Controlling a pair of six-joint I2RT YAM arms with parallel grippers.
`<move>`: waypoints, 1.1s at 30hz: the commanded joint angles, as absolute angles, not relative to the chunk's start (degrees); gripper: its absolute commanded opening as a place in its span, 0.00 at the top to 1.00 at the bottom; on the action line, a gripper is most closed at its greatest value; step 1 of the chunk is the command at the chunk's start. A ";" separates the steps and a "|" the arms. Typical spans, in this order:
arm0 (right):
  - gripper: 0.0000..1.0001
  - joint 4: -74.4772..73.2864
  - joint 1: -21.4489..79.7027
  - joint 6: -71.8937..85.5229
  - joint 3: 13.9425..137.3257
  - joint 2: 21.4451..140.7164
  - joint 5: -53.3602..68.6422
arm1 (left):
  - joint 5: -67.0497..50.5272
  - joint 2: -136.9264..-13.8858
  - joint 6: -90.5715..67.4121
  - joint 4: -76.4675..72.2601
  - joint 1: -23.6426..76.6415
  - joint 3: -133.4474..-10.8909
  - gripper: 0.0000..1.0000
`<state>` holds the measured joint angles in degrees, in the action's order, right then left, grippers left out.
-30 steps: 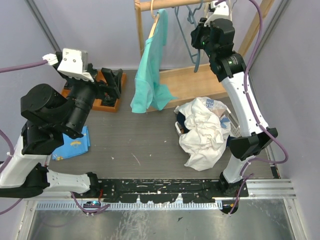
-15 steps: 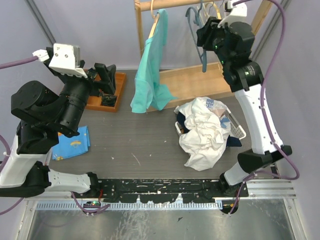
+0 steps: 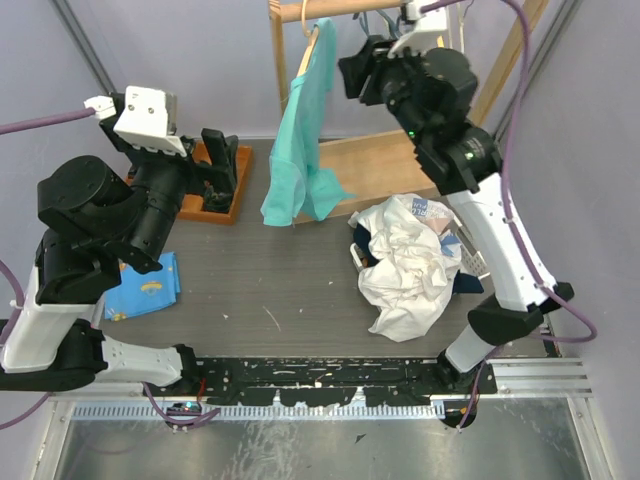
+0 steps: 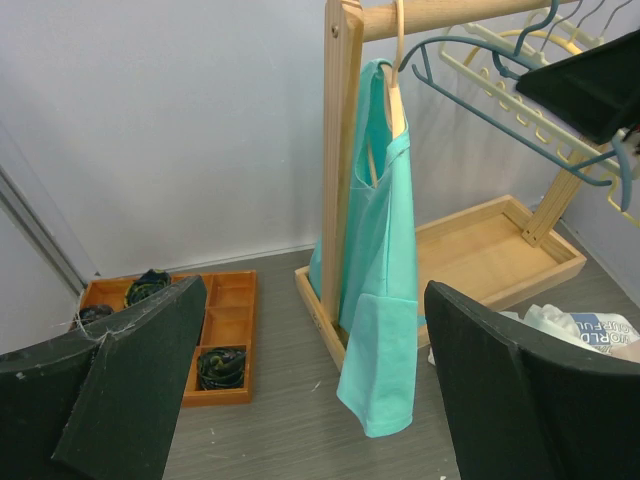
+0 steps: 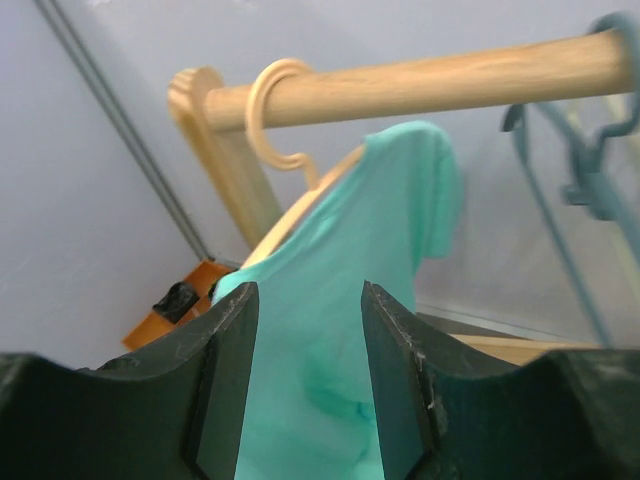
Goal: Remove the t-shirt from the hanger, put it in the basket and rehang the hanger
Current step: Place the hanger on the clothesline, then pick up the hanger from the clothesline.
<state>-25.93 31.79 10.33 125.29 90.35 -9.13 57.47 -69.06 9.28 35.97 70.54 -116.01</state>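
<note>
A teal t-shirt [image 3: 305,140] hangs on a pale wooden hanger [image 3: 312,38] hooked over the wooden rail [image 3: 330,10] of a clothes rack. My right gripper [image 3: 352,72] is open, raised just right of the shirt's shoulder; in the right wrist view the t-shirt [image 5: 330,330] fills the gap between its fingers [image 5: 225,370], with the hanger hook [image 5: 275,110] on the rail [image 5: 420,85] above. My left gripper [image 3: 225,160] is open, raised at the left; in the left wrist view the t-shirt [image 4: 385,290] and hanger [image 4: 397,90] hang ahead between its fingers [image 4: 140,390].
Blue and cream empty hangers [image 4: 500,70] hang on the rail's right half. The rack's wooden base tray [image 3: 385,160] lies behind. A basket of crumpled white clothes [image 3: 410,260] stands at the right. An orange compartment tray [image 3: 215,190] and a blue cloth [image 3: 150,285] lie at the left.
My right gripper has swung left along the rail, from the empty hangers to beside the t-shirt's shoulder. My left arm has shifted slightly.
</note>
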 commanded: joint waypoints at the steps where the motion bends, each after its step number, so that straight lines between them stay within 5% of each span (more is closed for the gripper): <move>1: 0.49 -24.93 37.09 9.64 129.58 94.12 -13.93 | 57.74 -67.99 6.82 38.18 70.62 -116.73 0.02; 20: 0.47 -28.88 51.05 15.08 141.04 107.10 -37.06 | 56.69 -62.05 2.90 38.71 70.59 -111.04 0.02; 33: 0.48 -31.53 51.32 18.22 139.46 108.08 -40.39 | 57.08 -59.59 2.46 38.33 70.58 -109.00 0.02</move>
